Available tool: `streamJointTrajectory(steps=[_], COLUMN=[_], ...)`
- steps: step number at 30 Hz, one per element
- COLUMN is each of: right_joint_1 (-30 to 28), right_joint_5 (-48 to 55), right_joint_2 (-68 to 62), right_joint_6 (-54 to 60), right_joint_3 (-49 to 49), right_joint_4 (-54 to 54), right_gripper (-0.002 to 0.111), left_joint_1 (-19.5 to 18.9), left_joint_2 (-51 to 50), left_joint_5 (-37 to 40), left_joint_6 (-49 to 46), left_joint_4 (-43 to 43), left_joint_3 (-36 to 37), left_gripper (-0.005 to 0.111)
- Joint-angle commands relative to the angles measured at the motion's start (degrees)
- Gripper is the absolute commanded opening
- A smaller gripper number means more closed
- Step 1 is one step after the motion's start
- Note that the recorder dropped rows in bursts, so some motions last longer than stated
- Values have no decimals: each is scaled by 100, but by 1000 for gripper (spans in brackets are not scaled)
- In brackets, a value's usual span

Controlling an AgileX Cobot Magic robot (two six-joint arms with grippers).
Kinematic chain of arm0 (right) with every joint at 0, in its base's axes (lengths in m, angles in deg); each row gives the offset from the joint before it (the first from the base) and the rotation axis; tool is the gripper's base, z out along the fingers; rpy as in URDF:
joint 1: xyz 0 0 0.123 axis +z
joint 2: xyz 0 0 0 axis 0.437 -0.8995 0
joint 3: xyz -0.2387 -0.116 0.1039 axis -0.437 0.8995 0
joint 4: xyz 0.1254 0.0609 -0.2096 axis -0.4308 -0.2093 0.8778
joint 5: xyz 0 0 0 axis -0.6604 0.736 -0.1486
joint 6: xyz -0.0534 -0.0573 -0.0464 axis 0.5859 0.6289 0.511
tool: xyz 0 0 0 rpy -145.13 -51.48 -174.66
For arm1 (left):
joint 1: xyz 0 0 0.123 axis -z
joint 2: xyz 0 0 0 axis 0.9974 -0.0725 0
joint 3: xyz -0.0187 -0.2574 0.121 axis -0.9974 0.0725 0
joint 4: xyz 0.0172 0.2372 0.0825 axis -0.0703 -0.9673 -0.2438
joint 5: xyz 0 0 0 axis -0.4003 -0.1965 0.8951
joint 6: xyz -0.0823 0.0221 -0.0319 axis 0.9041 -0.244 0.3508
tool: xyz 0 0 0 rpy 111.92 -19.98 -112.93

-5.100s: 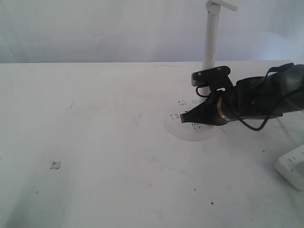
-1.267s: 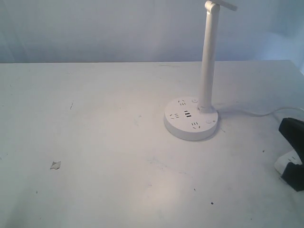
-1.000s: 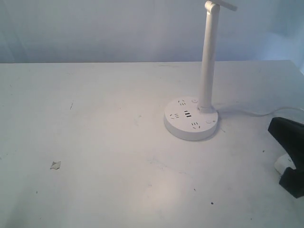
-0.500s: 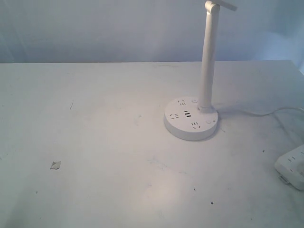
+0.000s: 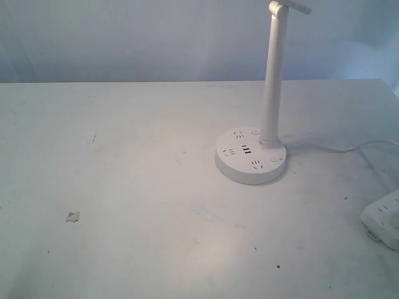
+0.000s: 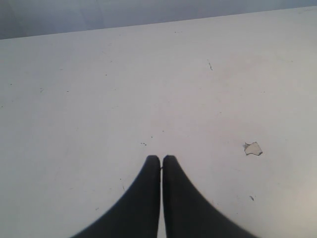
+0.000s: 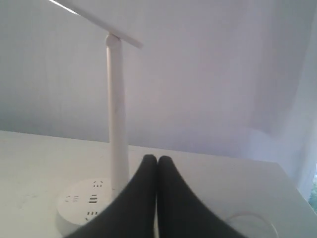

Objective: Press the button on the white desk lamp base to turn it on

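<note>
While its two dark fingers (image 6: pixel 143 198) are nearly closed with nothing between them, the left tool (image 6: pixel 161 158) hangs over bare tabletop (image 6: pixel 99 99). A small pale flake (image 6: pixel 252 148) lies near its tips. The right tool (image 7: pixel 157 158) is pinched closed and empty, and its tips touch nothing that shows. Beyond them rises the pole (image 7: pixel 117 109), and beside it the lamp base (image 7: pixel 74 213) sits flat on the tabletop, with socket holes and dark slots on top. In the exterior view the lamp base (image 5: pixel 250 159) stands right of centre. The pole climbs from its rear edge to the top of the frame, where the lamp head (image 5: pixel 293 6) juts right. A thin cable (image 5: pixel 336 148) runs from the lamp base toward the right edge. A power strip (image 5: pixel 381 218) lies at the lower right edge, well apart from the lamp base. The flake rests at lower left.
</note>
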Motion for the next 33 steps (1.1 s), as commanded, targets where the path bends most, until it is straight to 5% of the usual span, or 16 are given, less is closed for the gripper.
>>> streamJointTrajectory(steps=[1,5,33], right_joint_1=[297,787,786], right_joint_5=[824,1351,1641], right_joint_2=[69,69,69], right_joint_6=[-63,-146,-1542], right_joint_3=[30,30,7], right_joint_4=[106,95,-301], right_gripper=[0,0,0], left_joint_1=[-2,-2,-2], left_joint_2=[27,27,27], left_joint_5=[-37,-37,-37], left_joint_6=[12,12,12], left_joint_4=[43,43,43], left_joint_3=[-16,-16,-16], left_gripper=[1,1,1])
